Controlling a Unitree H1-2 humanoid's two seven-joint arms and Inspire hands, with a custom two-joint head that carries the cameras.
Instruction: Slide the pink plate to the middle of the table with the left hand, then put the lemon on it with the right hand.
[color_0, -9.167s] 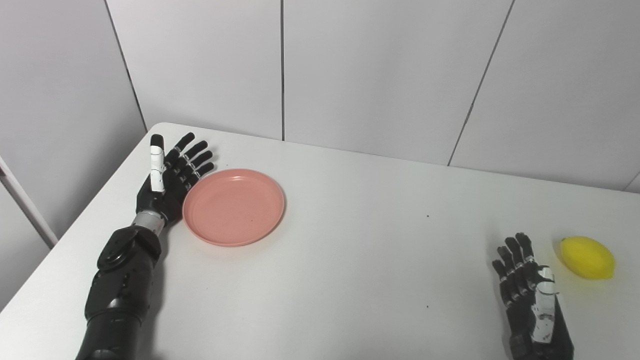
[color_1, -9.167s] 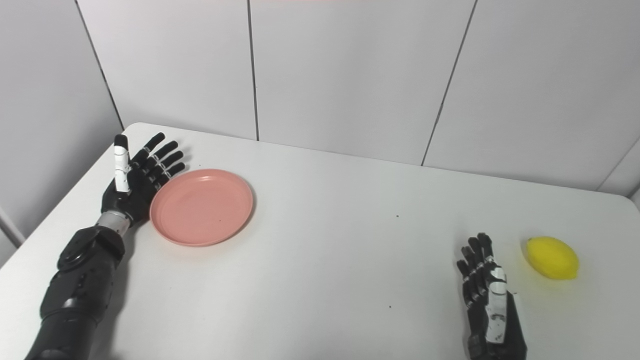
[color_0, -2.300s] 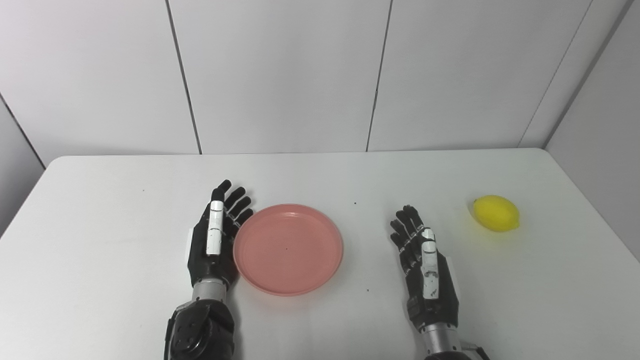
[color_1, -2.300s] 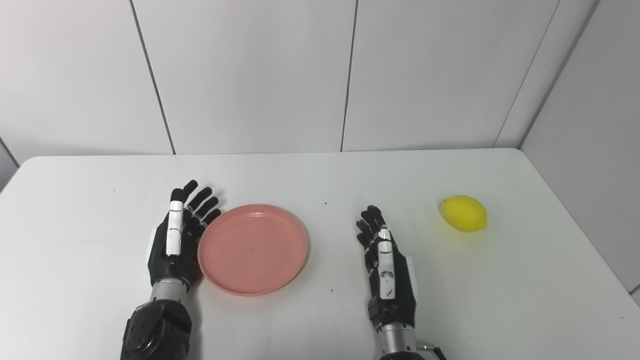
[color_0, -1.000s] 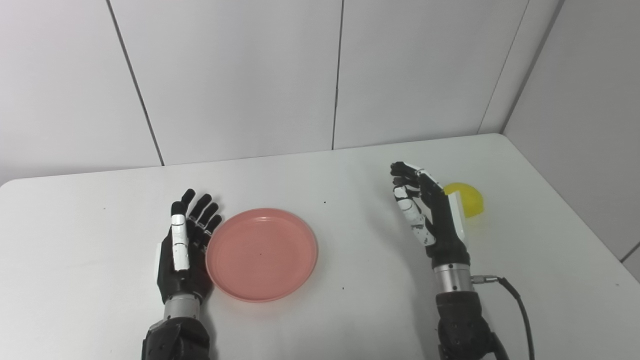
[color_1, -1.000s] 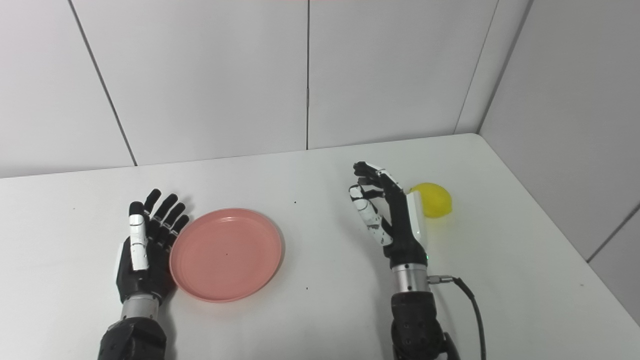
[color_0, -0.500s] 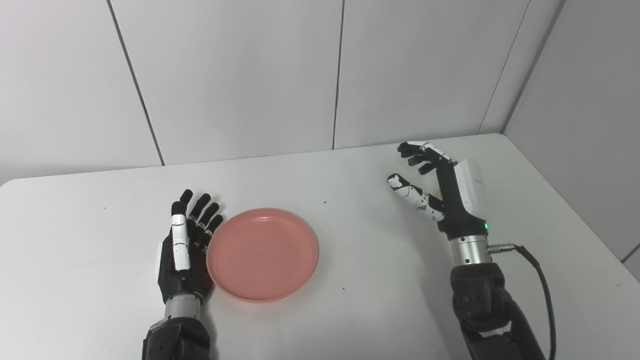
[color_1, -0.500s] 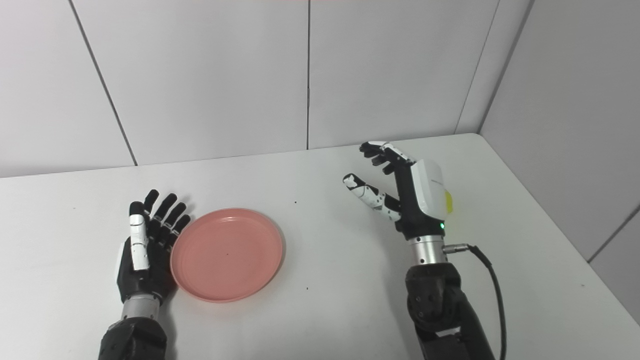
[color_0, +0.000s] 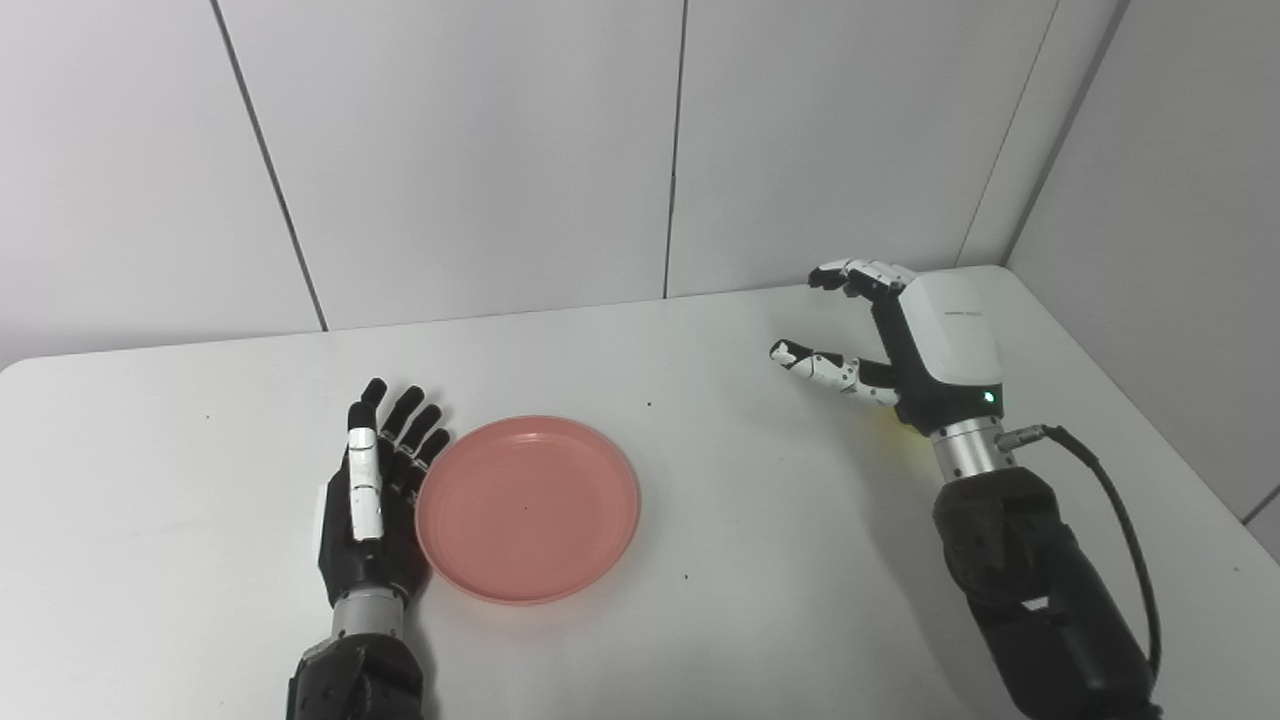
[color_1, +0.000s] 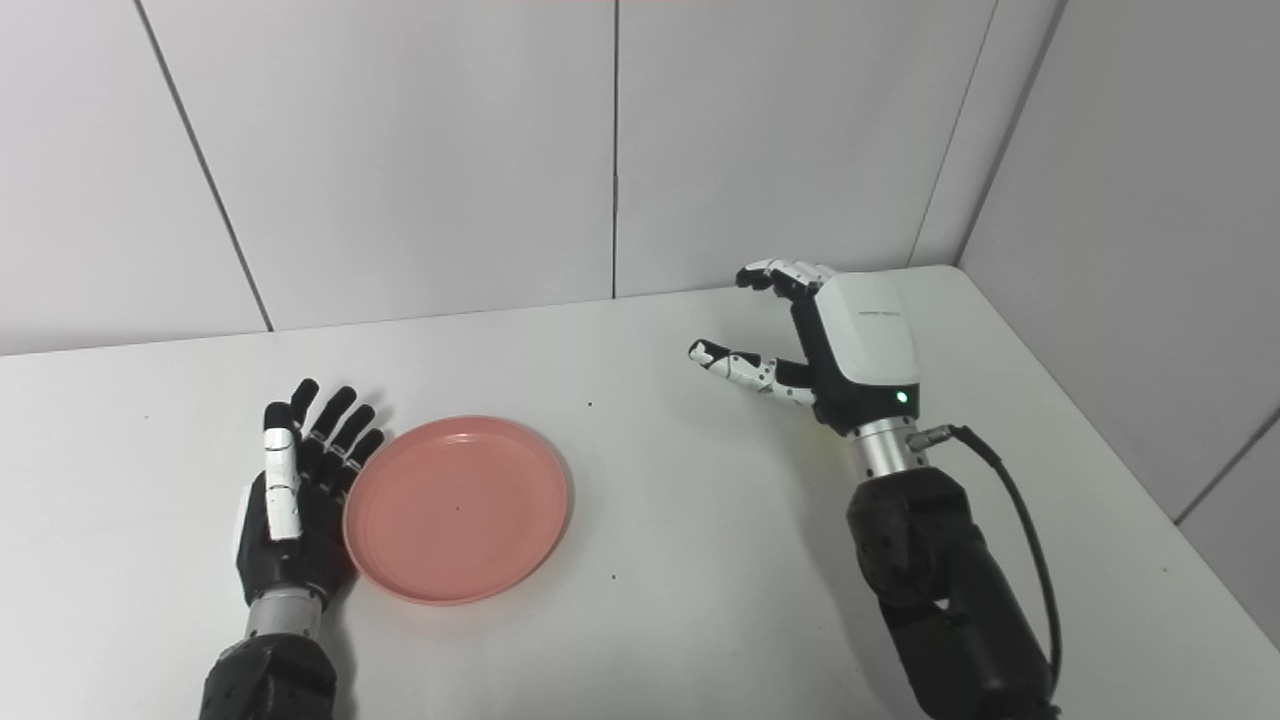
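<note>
Left hand (color_0: 372, 510): on edge on counter (color_0: 180, 500), fingers spread, touching plate's left rim.
Pink plate (color_0: 528, 508): upright, mid-counter, empty.
Right hand (color_0: 905, 345): raised, fingers apart, near far right corner.
Lemon (color_0: 899, 424): almost hidden behind right hand; long axis indeterminable.

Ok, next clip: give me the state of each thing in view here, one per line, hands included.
pink plate: flat on the table, right side up, nothing on it.
left hand: open, fingers apart, resting against the plate's left rim.
right hand: open, raised, fingers and thumb spread, holding nothing.
lemon: almost wholly hidden behind the right hand, only a yellow sliver shows; not on the plate.
table: white, bears the plate.
</note>
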